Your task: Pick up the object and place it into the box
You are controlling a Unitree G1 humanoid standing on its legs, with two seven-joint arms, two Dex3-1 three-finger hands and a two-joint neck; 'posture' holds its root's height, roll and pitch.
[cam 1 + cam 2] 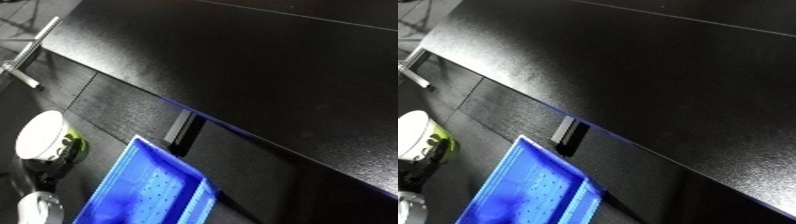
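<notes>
Left eye view shows a strongly tilted scene with a wide black tabletop (pixel 266 75) filling the upper right. Its front edge runs diagonally from upper left to lower right, catching a thin blue gleam. Below that edge lies a dark tiled floor with a grey table leg.

A blue bin (pixel 147 192) sits at the lower middle, below the tabletop edge and near the table leg. Its floor is dotted with small holes, and its near wall is ribbed. No contents can be made out inside it.

At the lower left a black robot hand holds a white cup (pixel 40 135) with a green side. Dark marks on that side cannot be read as writing. Just below it a white rounded thing (pixel 37 207) shows at the edge; it is part of the same hand. A grey metal bar (pixel 31 52) crosses the upper left corner.

Only one hand appears in the views, holding the cup; the other's state cannot be told. No brand or label is legible anywhere.
</notes>
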